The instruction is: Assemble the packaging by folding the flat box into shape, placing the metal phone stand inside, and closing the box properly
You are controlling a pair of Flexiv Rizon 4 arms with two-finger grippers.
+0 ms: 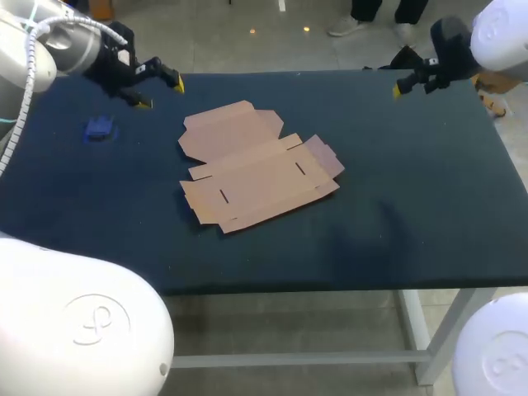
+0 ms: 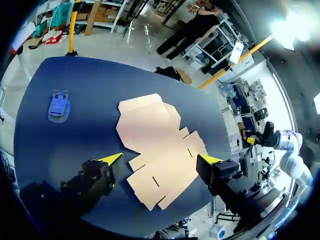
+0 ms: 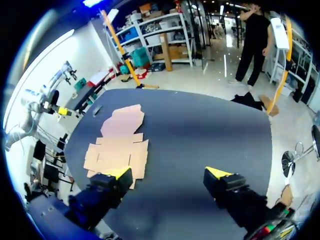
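The flat brown cardboard box [image 1: 256, 169] lies unfolded on the middle of the dark table [image 1: 412, 214]. A small blue phone stand [image 1: 99, 128] rests near the table's far left. My left gripper [image 1: 161, 92] hovers open above the far left, between the stand and the box. In the left wrist view the left gripper [image 2: 161, 159] is spread wide over the flat box [image 2: 160, 145], with the blue stand [image 2: 59, 106] off to one side. My right gripper [image 1: 411, 76] hangs open over the far right edge. The right wrist view shows the right gripper [image 3: 167, 172] empty, with the box [image 3: 117, 145] ahead and to one side.
The dark cloth covers the whole table, with bare cloth [image 1: 396, 190] to the right of the box and along the front edge. My right arm [image 2: 280, 140] shows past the table's end in the left wrist view.
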